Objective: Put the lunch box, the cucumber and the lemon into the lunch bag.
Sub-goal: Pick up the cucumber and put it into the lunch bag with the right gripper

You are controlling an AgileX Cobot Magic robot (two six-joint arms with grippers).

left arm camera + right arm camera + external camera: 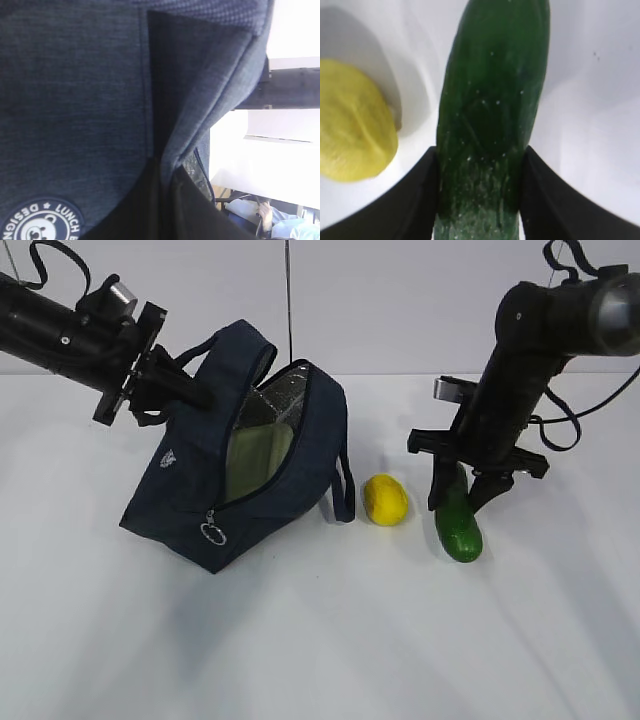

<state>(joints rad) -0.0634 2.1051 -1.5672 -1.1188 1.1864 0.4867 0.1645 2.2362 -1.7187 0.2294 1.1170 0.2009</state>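
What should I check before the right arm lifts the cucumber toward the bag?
1. Right fingers on both sides of the cucumber: ok, one against each side in the right wrist view.
2. Cucumber off the table: not ok, its lower end rests there.
3. Bag mouth open: ok, the foil lining and a pale green lid show inside.
4. Left gripper holding the bag up: ok, shut on the fabric of its side, bag tilted with its mouth toward the lemon.
5. Lemon out of the way: cannot tell; it lies between bag and cucumber, apart from both.
6. Room left in the bag: cannot tell.
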